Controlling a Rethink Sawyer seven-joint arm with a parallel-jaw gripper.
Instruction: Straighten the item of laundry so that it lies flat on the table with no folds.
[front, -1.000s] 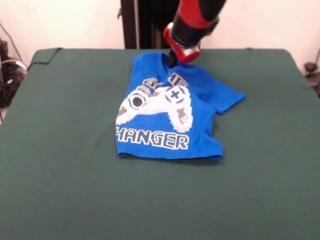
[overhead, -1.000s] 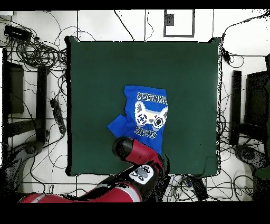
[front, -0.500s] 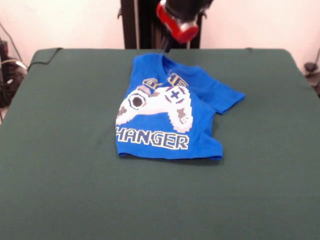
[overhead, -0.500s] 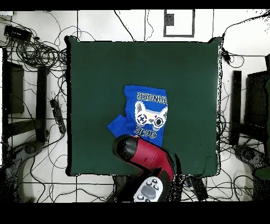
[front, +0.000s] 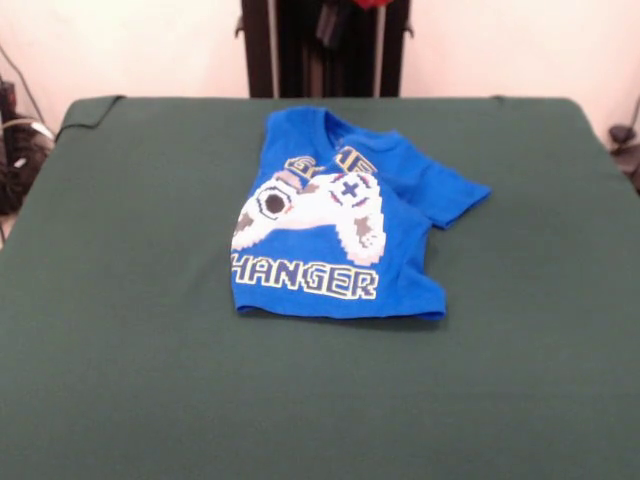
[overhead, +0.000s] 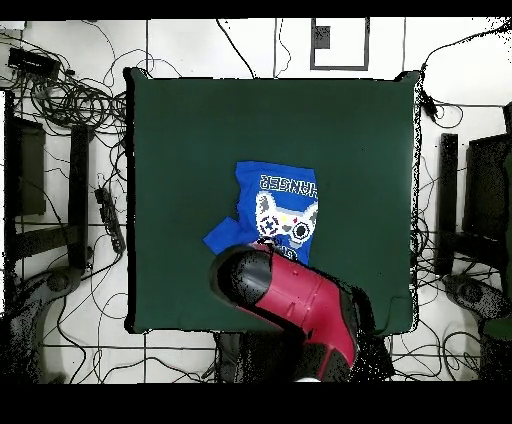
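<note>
The bright blue T-shirt (front: 330, 230) lies in the middle of the green table (front: 120, 300), print side up. Its left side is folded under, so the lettering reads "HANGER". One sleeve (front: 455, 195) sticks out to the right, and the chest near the collar is creased. In the overhead view the shirt (overhead: 280, 210) is partly covered at its near end by my red arm (overhead: 295, 300), which hides the gripper. In the front view a red sliver of the arm's end (front: 372, 3) and the dark gripper fingers show at the top edge, well above the shirt. The arm holds nothing that shows.
The black pedestal (front: 320, 50) stands behind the table's far edge. The table (overhead: 200, 130) has wide bare felt on all sides of the shirt. Cables (overhead: 60, 95) and dark stands (overhead: 447, 200) lie on the floor round the table.
The arm's end has lifted off the shirt's collar and risen to the front view's top edge. In the overhead view the arm has swung and looms larger. The shirt has not moved.
</note>
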